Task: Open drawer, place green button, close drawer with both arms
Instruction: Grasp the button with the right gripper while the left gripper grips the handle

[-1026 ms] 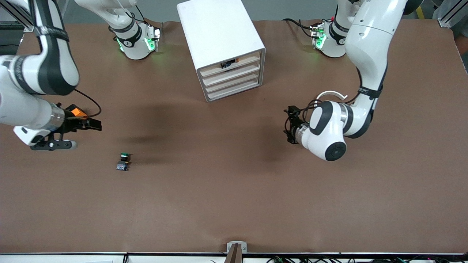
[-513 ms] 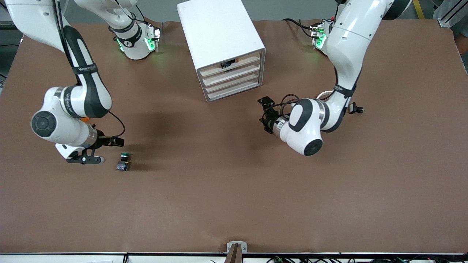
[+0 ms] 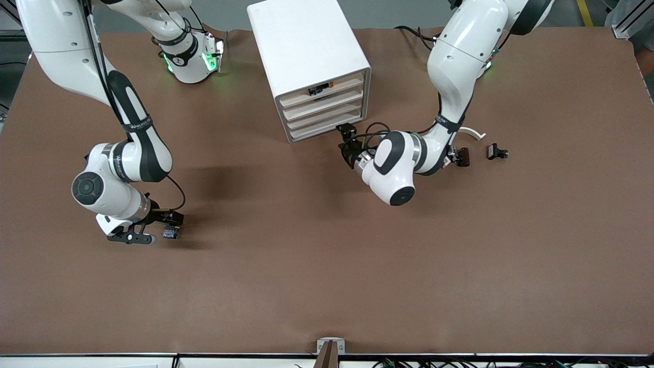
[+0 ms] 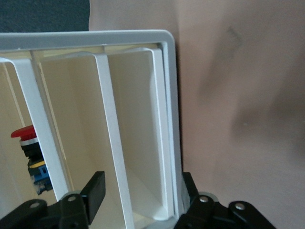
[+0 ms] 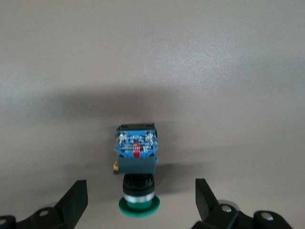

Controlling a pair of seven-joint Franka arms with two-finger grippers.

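Observation:
The button [image 3: 171,233], blue and black body with a green cap, lies on the brown table toward the right arm's end. My right gripper [image 3: 172,224] is open and low over it. In the right wrist view the button [image 5: 137,151] lies between the open fingers [image 5: 76,198], green cap toward the gripper [image 5: 140,200], untouched. My left gripper [image 3: 347,140] is open at the lower front corner of the white drawer cabinet [image 3: 306,46]. In the left wrist view the gripper [image 4: 143,195] straddles the cabinet's [image 4: 164,119] front edge and slats.
A red-capped part [image 4: 27,136] sits inside one drawer. A white curved piece [image 3: 472,133] and two small black clips [image 3: 496,152] lie on the table near the left arm's forearm. The table's front edge holds a small bracket [image 3: 330,347].
My right gripper has swung in and come down over the button. My left gripper has moved across the table up to the cabinet's front corner. The button has not moved.

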